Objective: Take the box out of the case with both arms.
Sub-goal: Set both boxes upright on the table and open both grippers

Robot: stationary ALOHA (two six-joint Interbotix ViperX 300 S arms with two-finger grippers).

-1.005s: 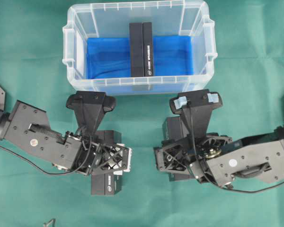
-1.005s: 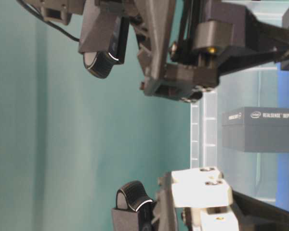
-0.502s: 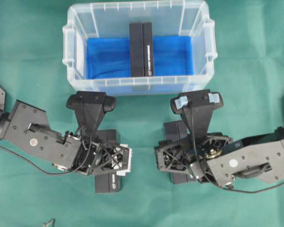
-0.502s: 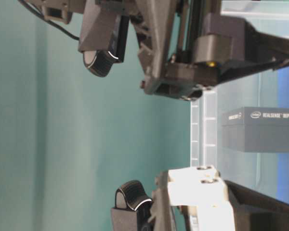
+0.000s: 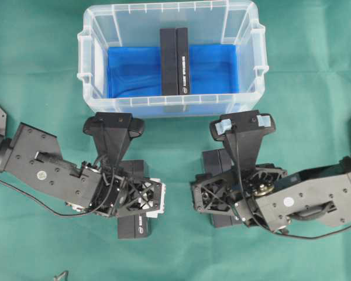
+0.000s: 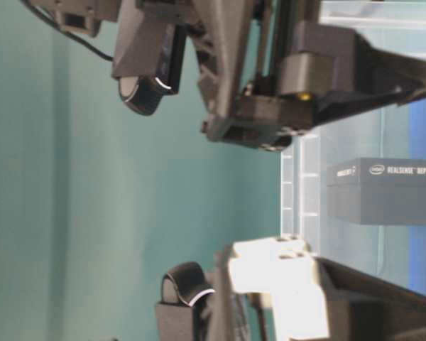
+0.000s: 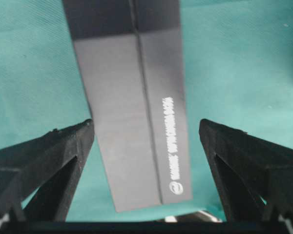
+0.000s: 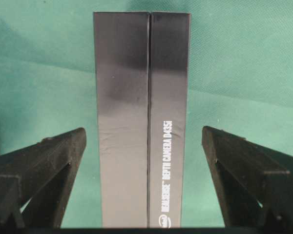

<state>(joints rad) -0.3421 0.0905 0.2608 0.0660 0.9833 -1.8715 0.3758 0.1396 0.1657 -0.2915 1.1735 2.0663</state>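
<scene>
Left gripper [image 7: 145, 146] and right gripper [image 8: 144, 146]: jaws spread wide, nothing gripped, each straddling a dark box [image 7: 136, 107] [image 8: 142, 122] on green cloth [image 5: 304, 105].

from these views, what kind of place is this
Probably a robot lab bench: a plain green cloth-covered table, two black robot arms with open pincers above dark boxes, and a clear plastic rectangular case holding another slim black cardboard box.
</scene>
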